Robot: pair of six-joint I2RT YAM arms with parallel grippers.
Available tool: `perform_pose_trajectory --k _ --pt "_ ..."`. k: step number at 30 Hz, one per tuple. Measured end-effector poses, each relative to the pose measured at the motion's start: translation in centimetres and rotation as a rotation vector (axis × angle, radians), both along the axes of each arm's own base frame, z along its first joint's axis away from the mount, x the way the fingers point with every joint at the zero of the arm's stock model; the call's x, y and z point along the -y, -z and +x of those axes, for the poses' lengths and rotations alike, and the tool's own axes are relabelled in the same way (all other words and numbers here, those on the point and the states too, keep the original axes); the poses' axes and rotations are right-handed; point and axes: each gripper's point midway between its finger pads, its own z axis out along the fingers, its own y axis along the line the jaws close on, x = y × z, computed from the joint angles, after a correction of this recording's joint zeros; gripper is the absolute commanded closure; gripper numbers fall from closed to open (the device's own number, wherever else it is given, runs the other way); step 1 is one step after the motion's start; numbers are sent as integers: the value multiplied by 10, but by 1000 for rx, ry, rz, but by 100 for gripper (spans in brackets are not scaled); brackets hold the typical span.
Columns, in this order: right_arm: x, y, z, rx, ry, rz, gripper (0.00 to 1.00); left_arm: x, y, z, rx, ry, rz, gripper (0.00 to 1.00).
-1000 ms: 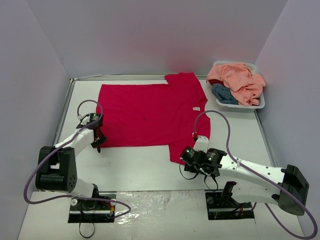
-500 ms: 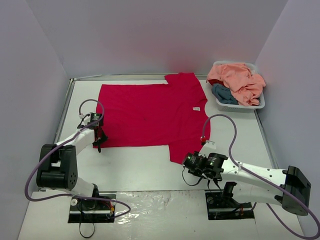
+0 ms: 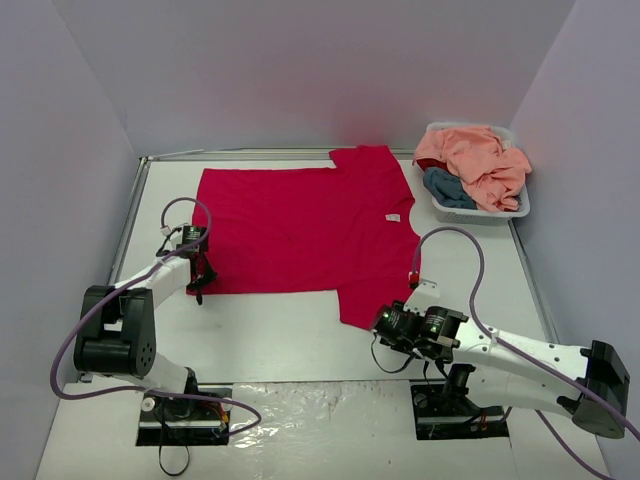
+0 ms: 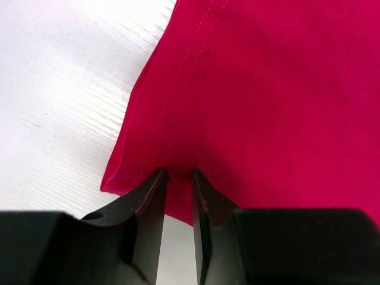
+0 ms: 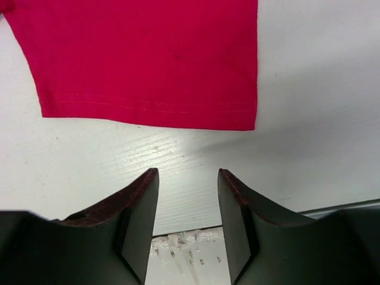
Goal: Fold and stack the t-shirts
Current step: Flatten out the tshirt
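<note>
**A:** From above, where is the red t-shirt (image 3: 300, 225) lying?

**B:** It is lying flat on the table (image 3: 290, 325), with its long axis running across from the left pincer (image 3: 198, 278) towards the right pincer (image 3: 388, 322). The left one is sitting at the near hem corner. The right one is waiting just short of the near sleeve, not touching it. A peach shirt (image 3: 480, 155) and a teal shirt (image 3: 445, 188) are lying in the basket (image 3: 520, 210), well beyond the right pincer.

**A:** And the left wrist view?

**B:** The left pincer (image 4: 178, 175) is just over the hem corner, holding nothing, its jaws nearly together. The cloth is spreading ahead and to its right, with bare table to its left.

**A:** The right wrist view?

**B:** The right pincer (image 5: 187, 172) is standing with its jaws apart, holding nothing, over bare table. The sleeve (image 5: 148, 59) hem is running crosswise just ahead of the fingertips, its corner ahead and slightly right.

**A:** So what is the coming move turning on?

**B:** I am judging the right arm nearer. It is needing only a short reach forward onto that hem, and open table is lying all around it.
</note>
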Motion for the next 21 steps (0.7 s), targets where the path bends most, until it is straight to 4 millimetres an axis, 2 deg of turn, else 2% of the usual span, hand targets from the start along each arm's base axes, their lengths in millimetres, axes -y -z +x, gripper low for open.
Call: perform_pose_trajectory --k 4,5,11,15,19,20,21 --pt "-1 -6 3 20 -19 -6 52 2 0 0 0 9 2 78" --pt "-1 -7 4 22 -27 -12 47 3 0 0 1 13 2 78" --pt "-1 -5 6 18 -84 -78 44 5 0 0 0 25 4 78" --pt "-1 -5 8 22 -94 -103 37 7 0 0 1 30 4 78" --pt "-2 -9 9 47 -89 -94 13 7 0 1 3 33 5 77" --pt "-3 -11 10 57 -87 -83 0 7 0 1 3 34 5 77" --pt "-4 -15 10 71 -82 -63 0 8 0 1 3 35 5 77"
